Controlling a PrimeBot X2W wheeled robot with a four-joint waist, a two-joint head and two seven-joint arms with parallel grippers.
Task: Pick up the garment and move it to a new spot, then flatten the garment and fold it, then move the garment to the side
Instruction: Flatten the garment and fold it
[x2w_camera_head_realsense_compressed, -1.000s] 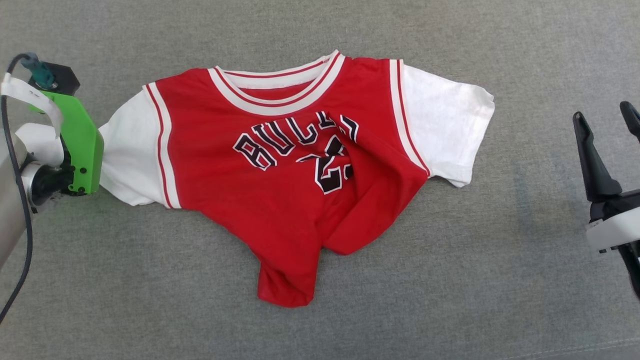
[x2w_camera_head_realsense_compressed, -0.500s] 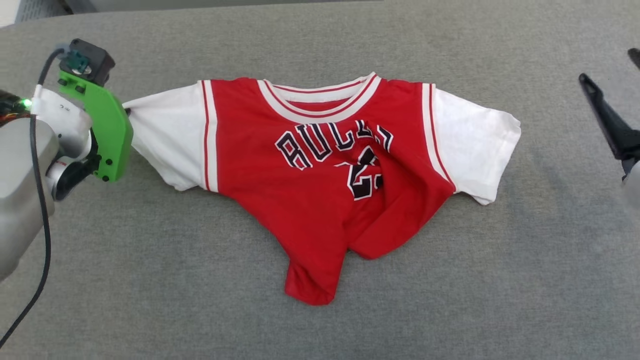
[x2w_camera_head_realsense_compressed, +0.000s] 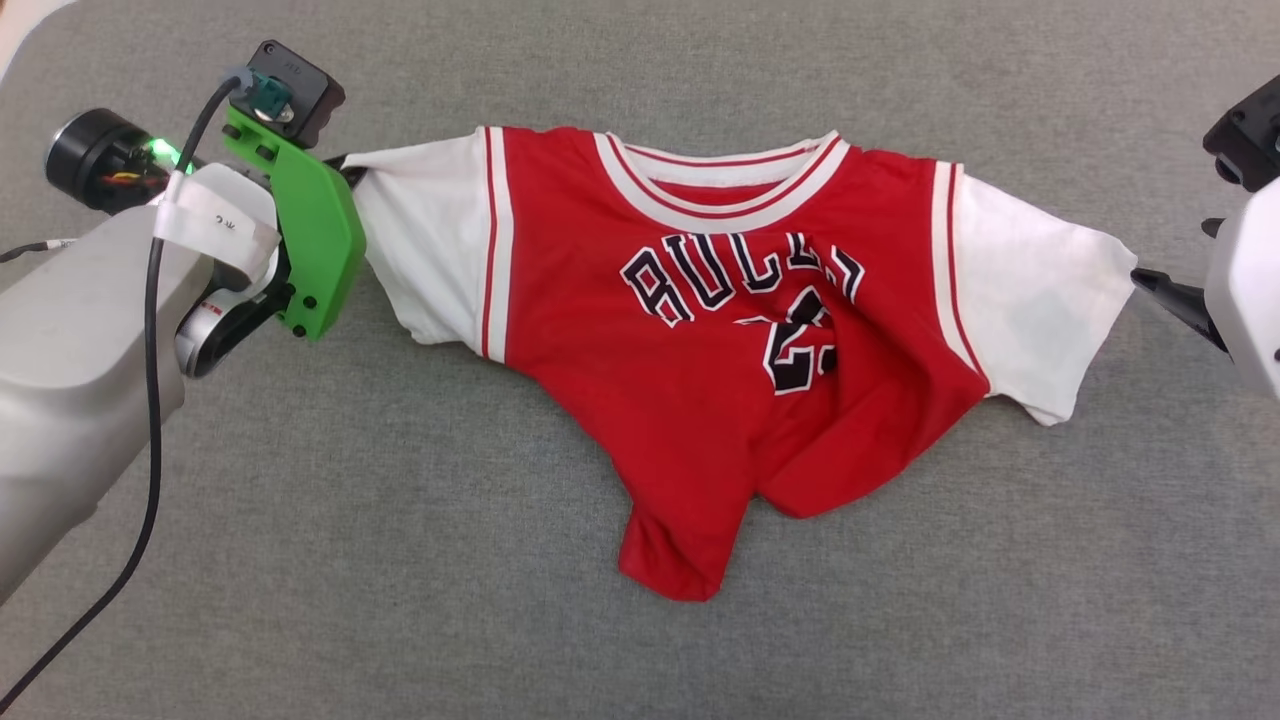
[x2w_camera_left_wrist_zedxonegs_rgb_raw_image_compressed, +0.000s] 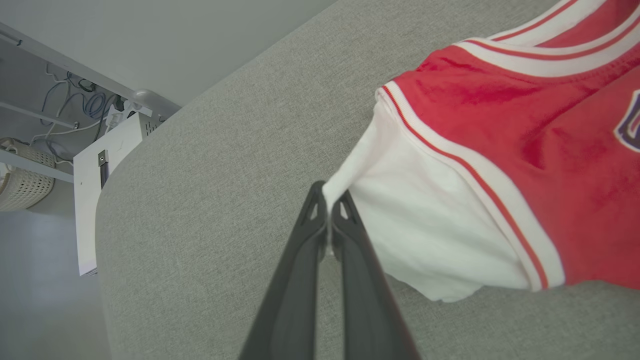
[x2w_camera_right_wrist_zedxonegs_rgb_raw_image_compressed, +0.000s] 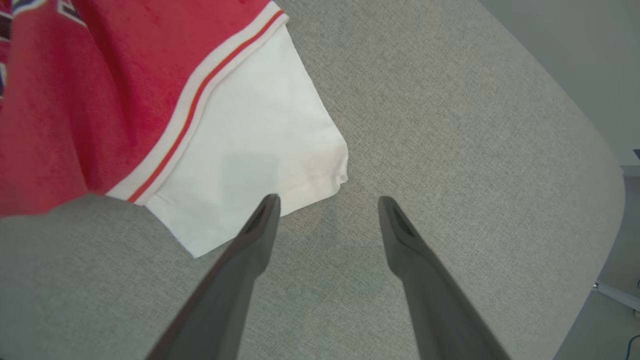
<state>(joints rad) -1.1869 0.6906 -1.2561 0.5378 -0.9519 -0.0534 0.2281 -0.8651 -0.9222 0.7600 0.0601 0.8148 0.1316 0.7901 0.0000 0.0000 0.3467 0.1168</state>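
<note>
Left gripper (x2w_camera_left_wrist_zedxonegs_rgb_raw_image_compressed: 328, 201) near far-left corner of grey cushion (x2w_camera_head_realsense_compressed: 350, 560): fingers pressed together, pinching tip of white sleeve of garment (x2w_camera_head_realsense_compressed: 690, 400). Garment front-up across cushion middle, lower hem bunched. Right gripper (x2w_camera_right_wrist_zedxonegs_rgb_raw_image_compressed: 325, 202): fingers spread wide, just beside other sleeve.

open gray surface (x2w_camera_head_realsense_compressed: 400, 580) front & behind garment (x2w_camera_head_realsense_compressed: 600, 380), L arm (x2w_camera_head_realsense_compressed: 70, 330) over near-left corner

Head camera overlooks the garment (x2w_camera_head_realsense_compressed: 700, 400); wrist cameras sit close, seemingly low, at opposite ends.
</note>
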